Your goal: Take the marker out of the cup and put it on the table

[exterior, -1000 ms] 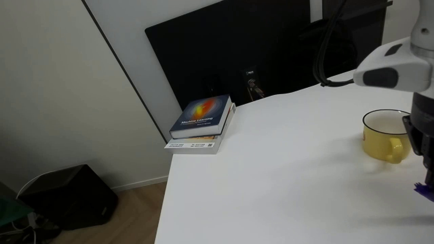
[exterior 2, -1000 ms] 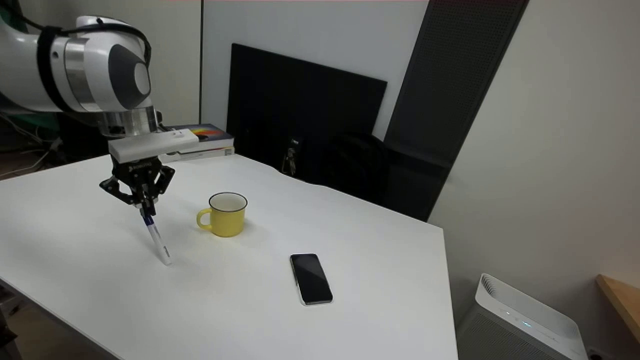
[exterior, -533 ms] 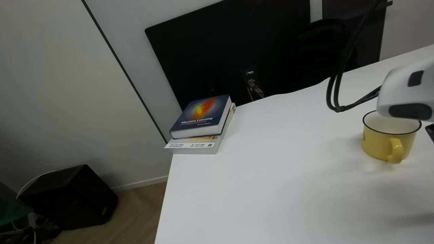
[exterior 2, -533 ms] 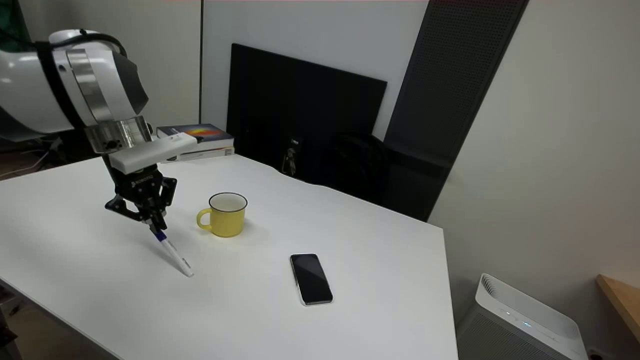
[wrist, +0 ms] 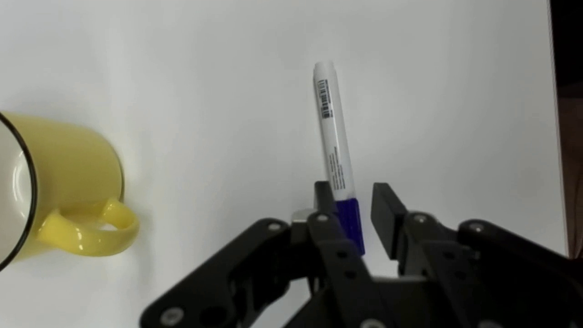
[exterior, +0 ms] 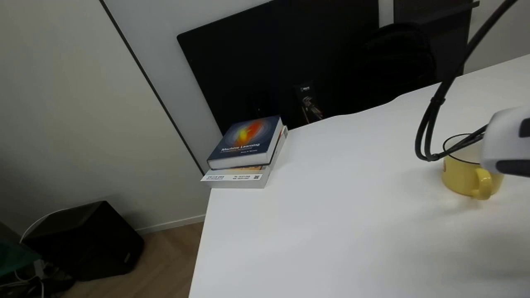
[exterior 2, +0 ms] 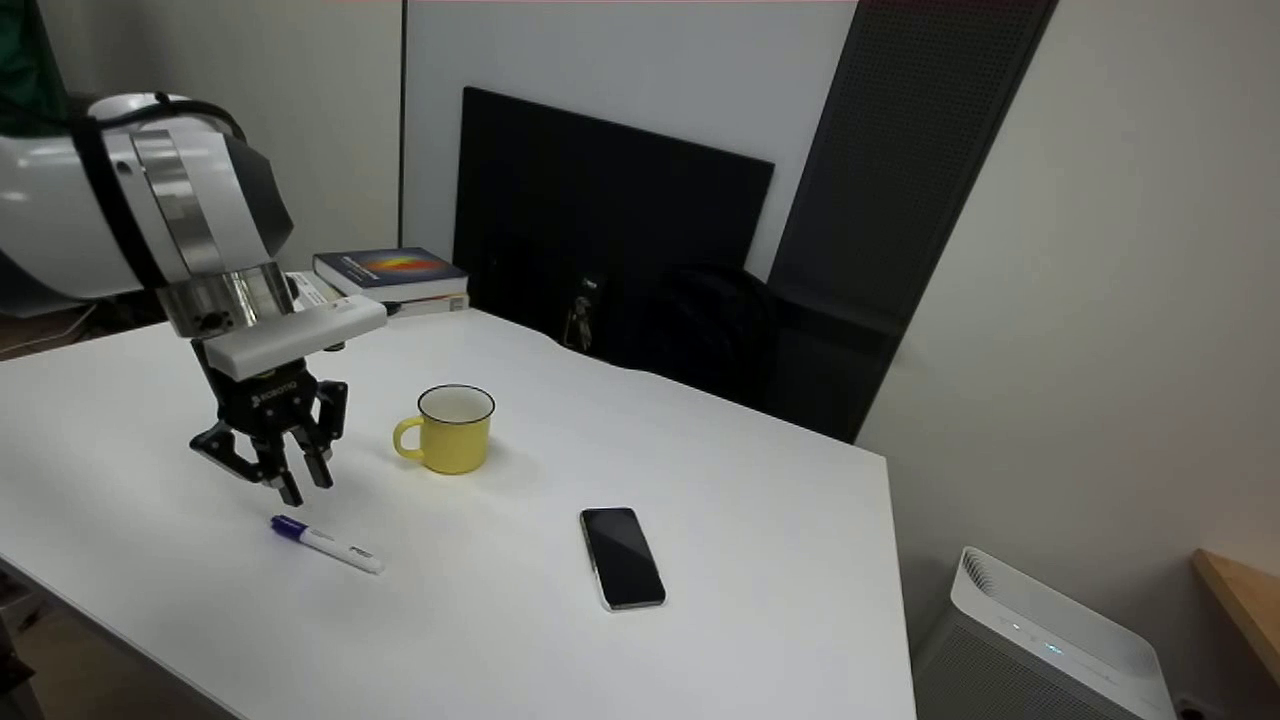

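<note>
Your hand (exterior 2: 307,489) hangs above the surface (exterior 2: 760,620), on the side of the cup (exterior 2: 455,440) where its handle (wrist: 91,241) is, and it is tilted, with the fingers (wrist: 387,214) pointing downward on a slant. The two fingers stand a little apart from each other and are clear of the marker (exterior 2: 330,545). The marker itself lies flat on the surface, also on the handle side of the cup and apart from it, with its blue cap (wrist: 350,218) just below the fingers.

In the wrist view you can see a barcode (wrist: 324,98) on the marker's pale body; in an exterior view such print is too small to tell. The phone (exterior 2: 622,558) shows only in an exterior view, where it lies nearer to the camera than the cup. The books (exterior: 244,142) show in both exterior views, well apart from the cup. In an exterior view, a white part of your arm (exterior: 503,136) and the black cable (exterior: 438,100) cover some of the cup.

Half a second ago, your fingers were gripping the marker by its cap, and it stood slanted with the pale end down. Now the fingers have parted and the marker has come to lie flat, while the cup stays in the same place.
</note>
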